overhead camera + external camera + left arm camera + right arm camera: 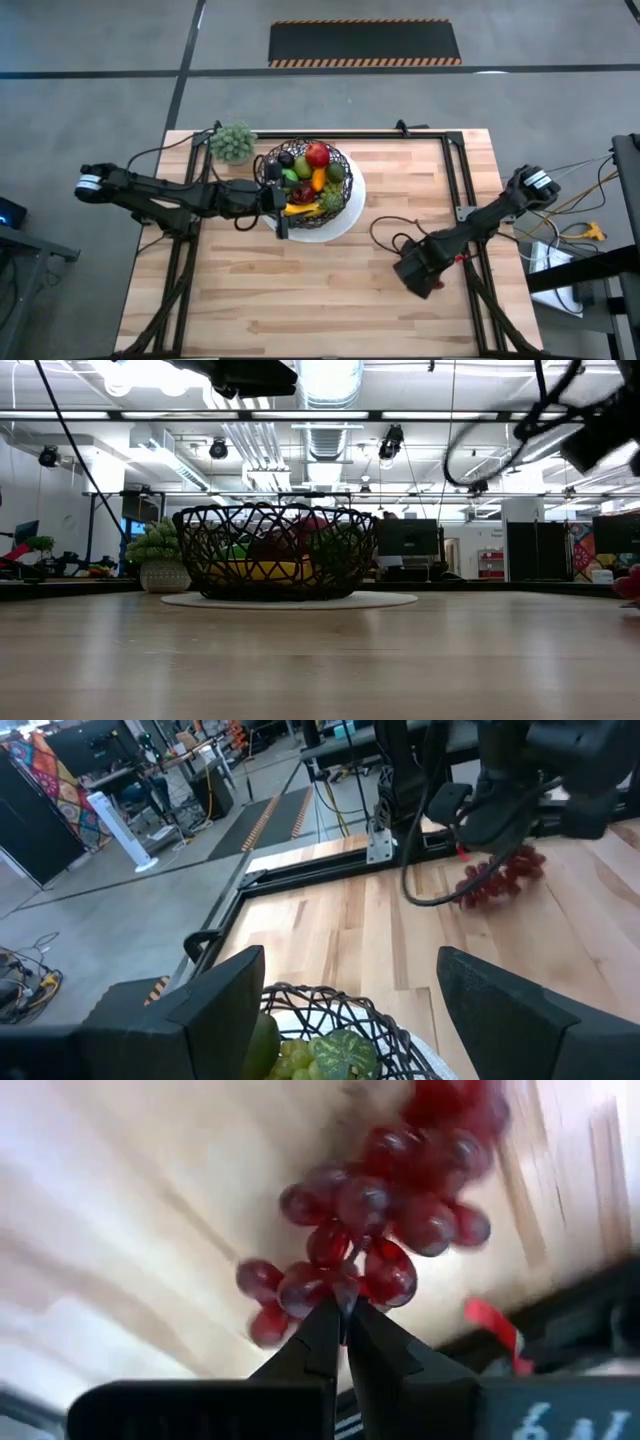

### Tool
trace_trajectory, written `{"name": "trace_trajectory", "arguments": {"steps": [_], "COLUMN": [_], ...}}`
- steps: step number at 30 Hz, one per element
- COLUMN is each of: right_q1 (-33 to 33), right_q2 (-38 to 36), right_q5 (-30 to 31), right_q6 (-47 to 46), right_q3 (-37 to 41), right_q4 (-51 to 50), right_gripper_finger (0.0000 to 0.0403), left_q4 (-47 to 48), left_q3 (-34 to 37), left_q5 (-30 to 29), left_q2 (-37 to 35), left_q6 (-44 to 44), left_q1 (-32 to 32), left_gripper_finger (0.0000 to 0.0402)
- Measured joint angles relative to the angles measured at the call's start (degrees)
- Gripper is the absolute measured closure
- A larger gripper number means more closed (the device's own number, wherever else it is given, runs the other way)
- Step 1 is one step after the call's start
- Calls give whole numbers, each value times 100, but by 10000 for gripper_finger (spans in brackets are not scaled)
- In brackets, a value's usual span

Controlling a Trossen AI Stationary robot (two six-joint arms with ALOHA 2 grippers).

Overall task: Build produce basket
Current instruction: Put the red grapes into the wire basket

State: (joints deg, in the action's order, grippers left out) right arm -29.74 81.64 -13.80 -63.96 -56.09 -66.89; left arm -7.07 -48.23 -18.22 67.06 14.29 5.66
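The black wire basket stands on a white plate at the table's far middle. It holds a red apple, a banana, a carrot, green pieces and a dark plum. My left gripper is open and hovers over the basket's near-left rim with a finger on either side. My right gripper is over the table's right half, shut on the dark red grapes. My right gripper pinches the grape bunch between its two fingertips at the bunch's top end. The fingers come from above, pointing down. The bunch hangs below them over the wood; I cannot tell whether its lower end touches the table.
A pale green leafy cluster in a small pot stands left of the basket at the far edge. A black cable loops in the air near my right arm. Bare wood stretches between the plate and my right gripper and along the near side.
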Motion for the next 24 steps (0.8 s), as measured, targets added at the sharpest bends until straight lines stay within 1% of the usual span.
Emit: {"name": "trace_trajectory", "arguments": {"steps": [3,6,9,12,16,17,21,24], "right_q1": [-54,-65,-48,55,367,472,1028,1525], "right_q2": [-169,-370,-568,-732,-804,-798,-567,-251], "right_q5": [397,1100,1852,2478,3332,3473,3437,3441], "right_q6": [681,1346,2285,3342,5042,5509,7046,7610], "right_q3": [-211,-296,-285,-256,-243,-237,-227,-219], "right_q4": [310,946,1944,2897,4283,4685,6296,7432], "right_gripper_finger": [394,394,394,394,394,394,394,394], "left_q4": [-10,-19,-90,-481,-851,-863,-1193,-1350], "left_q3": [0,23,193,469,815,876,1157,1248], "left_q5": [0,-4,-2,-2,0,0,0,0], "left_q2": [-113,-312,-602,-892,-1314,-1426,-1801,-2044], "left_q6": [-1,-39,-40,-44,-42,-44,-85,-64], "left_q1": [3,57,189,332,489,510,554,554], "left_gripper_finger": [123,123,123,123,123,123,123,123]}}
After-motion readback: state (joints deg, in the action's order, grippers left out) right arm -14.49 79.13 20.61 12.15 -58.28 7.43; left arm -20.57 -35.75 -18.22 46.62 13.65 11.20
